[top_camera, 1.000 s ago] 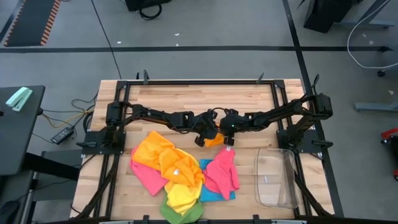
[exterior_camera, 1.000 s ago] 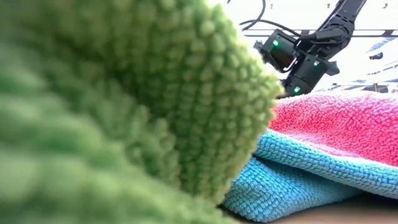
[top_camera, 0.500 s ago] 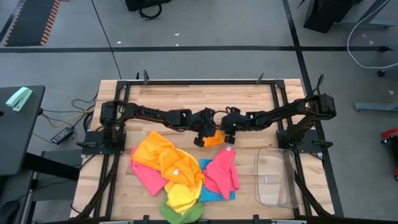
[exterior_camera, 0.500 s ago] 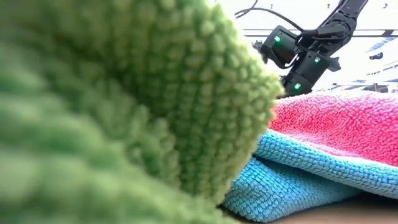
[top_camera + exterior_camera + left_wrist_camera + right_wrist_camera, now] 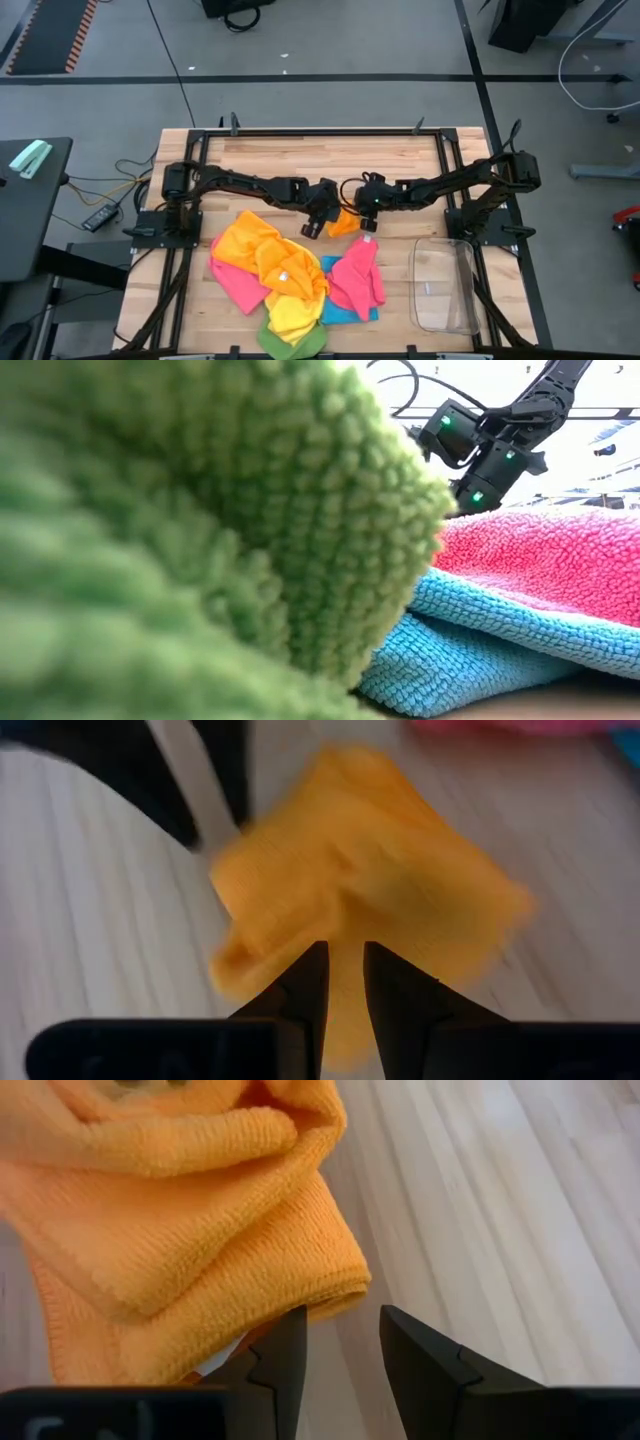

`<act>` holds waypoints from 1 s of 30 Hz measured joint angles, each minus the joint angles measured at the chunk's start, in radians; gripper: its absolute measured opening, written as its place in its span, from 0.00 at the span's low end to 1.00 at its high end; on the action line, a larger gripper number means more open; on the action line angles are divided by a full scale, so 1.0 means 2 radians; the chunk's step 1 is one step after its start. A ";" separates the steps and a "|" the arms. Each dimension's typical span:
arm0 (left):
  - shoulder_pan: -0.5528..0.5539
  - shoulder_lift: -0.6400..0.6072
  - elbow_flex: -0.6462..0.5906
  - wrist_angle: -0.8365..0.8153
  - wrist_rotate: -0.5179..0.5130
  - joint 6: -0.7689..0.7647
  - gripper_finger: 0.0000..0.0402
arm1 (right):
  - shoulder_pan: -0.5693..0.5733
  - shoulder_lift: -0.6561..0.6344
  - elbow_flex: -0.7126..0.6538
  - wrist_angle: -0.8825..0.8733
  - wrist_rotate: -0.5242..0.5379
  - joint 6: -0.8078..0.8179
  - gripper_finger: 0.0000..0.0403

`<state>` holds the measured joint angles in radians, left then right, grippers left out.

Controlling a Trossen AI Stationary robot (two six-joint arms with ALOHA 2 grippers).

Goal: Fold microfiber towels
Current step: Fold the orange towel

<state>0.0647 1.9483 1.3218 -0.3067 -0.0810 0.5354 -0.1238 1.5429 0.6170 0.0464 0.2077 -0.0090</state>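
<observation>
Working on the small orange towel (image 5: pixel 344 222), sitting bunched on the desk (image 5: pixel 400 150) between both grippers. Left gripper (image 5: pixel 343 982) hovering partly open over the cloth; right gripper (image 5: pixel 342 1342) hanging partly open just beside a folded corner. Probably light, floppy, grippy; grabbing corners, not the middle.

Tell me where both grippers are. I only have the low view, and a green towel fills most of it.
Observer: Both meet at a small folded orange towel in the middle of the table, behind the towel pile.
Operator: Right gripper holding it?
Observer: No. The right gripper is open at the towel's folded corner, with bare wood between its fingers.
Operator: And the left?
Observer: The left gripper points at the same towel from the opposite side.
</observation>
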 joint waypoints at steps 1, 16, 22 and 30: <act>0.001 0.003 -0.001 0.007 -0.001 0.000 0.19 | 0.000 0.000 0.000 0.000 0.000 0.000 0.34; 0.005 0.025 0.000 0.107 0.002 -0.040 0.23 | 0.004 0.000 -0.001 -0.002 0.006 0.005 0.34; 0.005 -0.020 0.001 0.065 0.001 -0.037 0.20 | 0.004 0.000 -0.001 -0.001 0.006 0.003 0.34; 0.005 -0.015 0.000 -0.011 0.004 -0.064 0.18 | 0.004 0.000 -0.001 0.002 0.006 0.003 0.34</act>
<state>0.0753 1.9180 1.3220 -0.3285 -0.0738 0.4078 -0.1154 1.5436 0.6151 0.0514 0.2195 -0.0036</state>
